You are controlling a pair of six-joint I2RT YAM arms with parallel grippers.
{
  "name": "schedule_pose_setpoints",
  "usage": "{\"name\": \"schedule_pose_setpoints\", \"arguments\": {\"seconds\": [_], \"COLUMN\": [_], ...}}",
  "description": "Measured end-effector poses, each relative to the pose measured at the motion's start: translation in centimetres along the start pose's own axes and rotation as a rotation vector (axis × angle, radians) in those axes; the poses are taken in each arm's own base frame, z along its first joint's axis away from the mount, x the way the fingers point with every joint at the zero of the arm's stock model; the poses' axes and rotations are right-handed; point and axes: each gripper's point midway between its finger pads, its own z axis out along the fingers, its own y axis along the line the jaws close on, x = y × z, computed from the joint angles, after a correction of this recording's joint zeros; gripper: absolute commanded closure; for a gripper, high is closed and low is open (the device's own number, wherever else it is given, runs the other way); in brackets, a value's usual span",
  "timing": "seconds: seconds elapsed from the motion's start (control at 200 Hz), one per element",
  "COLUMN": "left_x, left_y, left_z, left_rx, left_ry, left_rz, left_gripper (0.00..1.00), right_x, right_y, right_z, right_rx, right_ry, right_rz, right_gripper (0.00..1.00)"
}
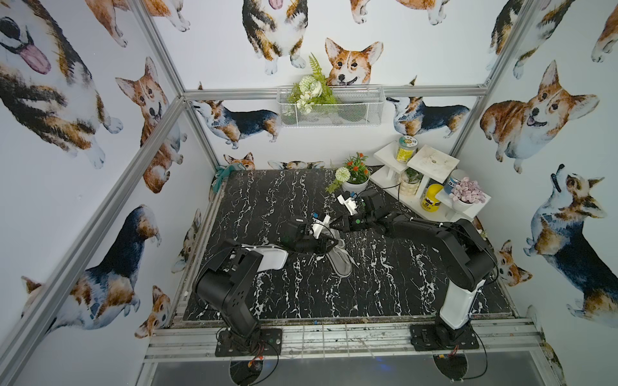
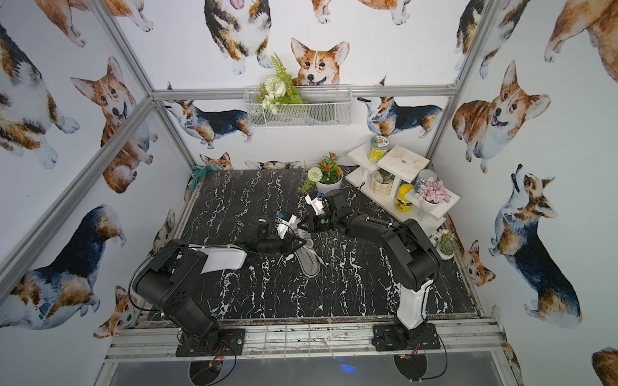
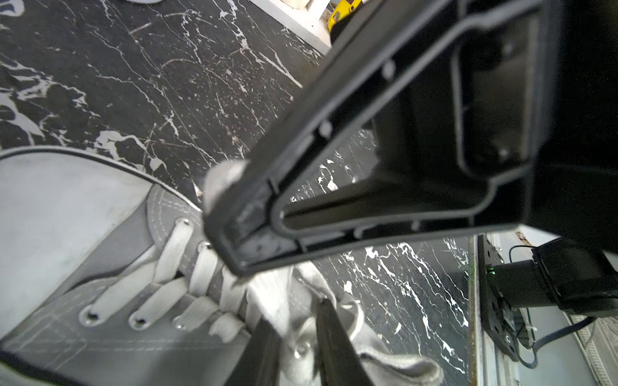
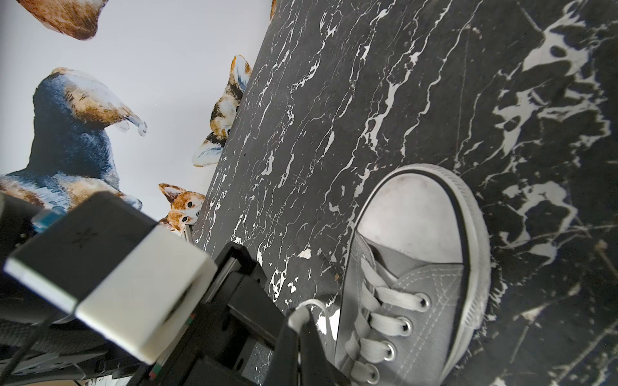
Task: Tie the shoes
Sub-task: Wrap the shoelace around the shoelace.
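The shoe (image 1: 341, 264) (image 2: 307, 262), grey canvas with a white toe cap (image 4: 414, 214), lies mid-table, its toe toward the front. Both grippers meet over its laced top. Black fingers of my left gripper (image 3: 294, 312) (image 1: 329, 246) flank a white lace (image 3: 271, 294) and the grey eyelet flap, closed in on them. My right gripper (image 4: 300, 320) (image 1: 335, 228) is shut, pinching a loop of white lace (image 4: 297, 312) beside the shoe. In the left wrist view the right gripper (image 3: 234, 240) fills the middle, just above the eyelets (image 3: 90, 315). The shoe's heel is hidden under the arms.
A potted plant (image 1: 354, 178) and a white stepped shelf (image 1: 433, 160) with jars and a yellow bottle (image 1: 431, 199) stand at the back right. A wire basket (image 1: 331, 108) hangs on the back wall. Black marble table (image 1: 267, 207) spreads to the left and front.
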Motion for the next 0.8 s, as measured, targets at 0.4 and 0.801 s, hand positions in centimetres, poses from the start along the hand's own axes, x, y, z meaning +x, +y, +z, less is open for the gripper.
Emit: {"name": "schedule_pose_setpoints", "arguments": {"seconds": [0.4, 0.801], "left_x": [-0.2, -0.2], "left_y": [-0.1, -0.7], "left_z": [-0.1, -0.2], "left_rx": [0.010, 0.045], "left_ry": [-0.009, -0.014], "left_rz": [-0.024, -0.021], "left_gripper": [0.96, 0.70], "right_x": [0.3, 0.8], "right_y": [0.3, 1.0], "right_z": [-0.5, -1.1], "right_rx": [-0.002, -0.024], "right_ry": [-0.002, 0.005], "right_rz": [-0.025, -0.057], "right_gripper": [1.00, 1.00]}}
